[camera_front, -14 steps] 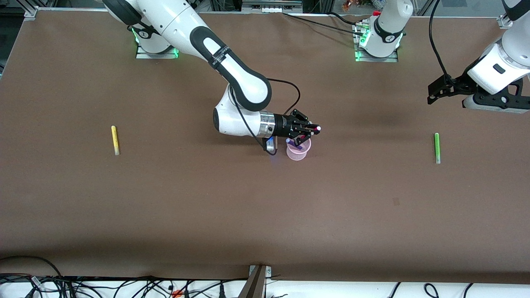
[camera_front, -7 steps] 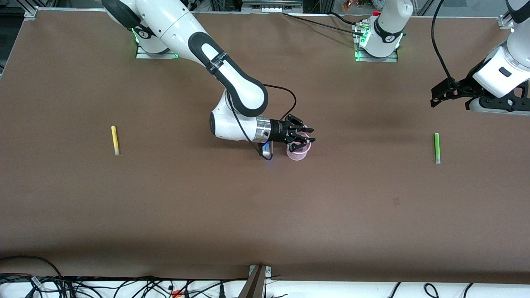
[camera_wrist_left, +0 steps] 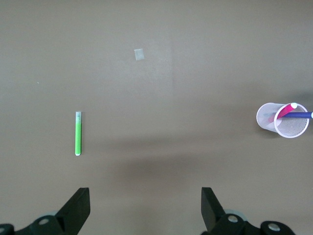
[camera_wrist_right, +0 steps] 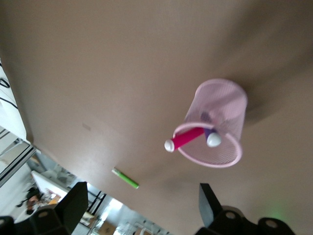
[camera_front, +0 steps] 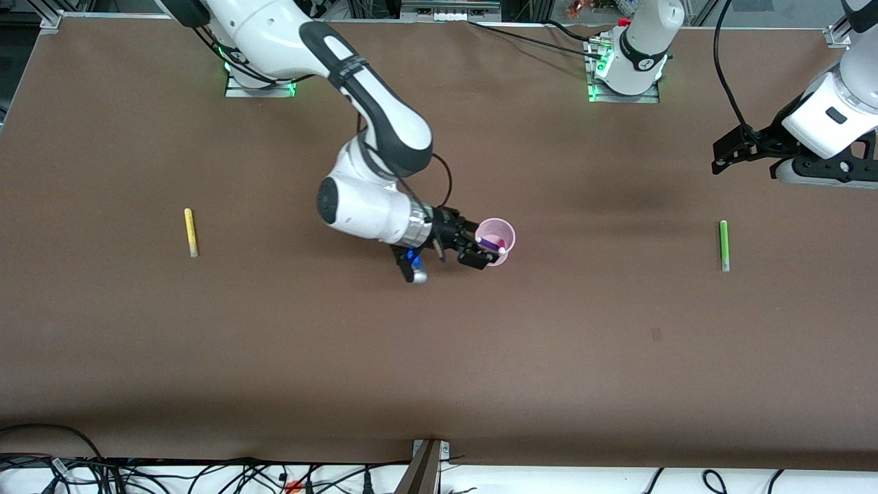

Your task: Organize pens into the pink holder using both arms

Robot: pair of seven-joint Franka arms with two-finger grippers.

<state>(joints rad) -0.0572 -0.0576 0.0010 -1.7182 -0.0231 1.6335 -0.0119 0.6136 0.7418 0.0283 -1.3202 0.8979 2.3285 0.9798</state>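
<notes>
The pink holder (camera_front: 495, 221) stands upright mid-table with the magenta pen (camera_front: 499, 245) and the purple pen (camera_front: 488, 241) leaning inside it. My right gripper (camera_front: 482, 248) is open and empty, well above the table beside the holder on the side toward the right arm's end. In the right wrist view the holder (camera_wrist_right: 222, 103) shows both pens' pale ends above its rim. The yellow pen (camera_front: 191, 232) lies flat toward the right arm's end. The green pen (camera_front: 724, 245) lies flat toward the left arm's end. My left gripper (camera_front: 719, 156) hangs open above the table near the green pen (camera_wrist_left: 78, 133).
A small pale patch (camera_front: 656, 334) marks the brown table (camera_front: 439, 357) nearer the front camera than the green pen. Cables run along the table's front edge (camera_front: 206, 473). The two arm bases (camera_front: 624, 82) stand at the back edge.
My right gripper opened and let the magenta pen drop into the holder, then drew back toward the right arm's end and higher. The left arm shifted only slightly.
</notes>
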